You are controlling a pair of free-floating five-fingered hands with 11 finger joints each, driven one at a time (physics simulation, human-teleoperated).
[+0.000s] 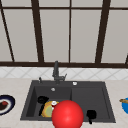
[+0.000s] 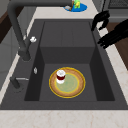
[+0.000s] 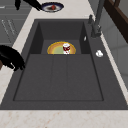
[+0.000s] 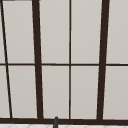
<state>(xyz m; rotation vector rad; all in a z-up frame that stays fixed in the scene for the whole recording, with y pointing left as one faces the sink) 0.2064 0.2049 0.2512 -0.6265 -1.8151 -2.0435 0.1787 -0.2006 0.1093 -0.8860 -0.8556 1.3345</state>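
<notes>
Black left hand [image 1: 42, 100] hung short of yellow round plate [image 2: 67, 82] bearing small red-and-white cup [image 2: 60, 75]; fingers relaxed, nothing held. Right hand [image 1: 91, 114] idle, curled, empty. Approach step judged; descent toward cup needed.

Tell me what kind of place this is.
Most likely a kitchen, rendered in a simulator: a dark sink with a faucet set in a pale countertop, a yellow plate in the basin, and a large window behind.
</notes>
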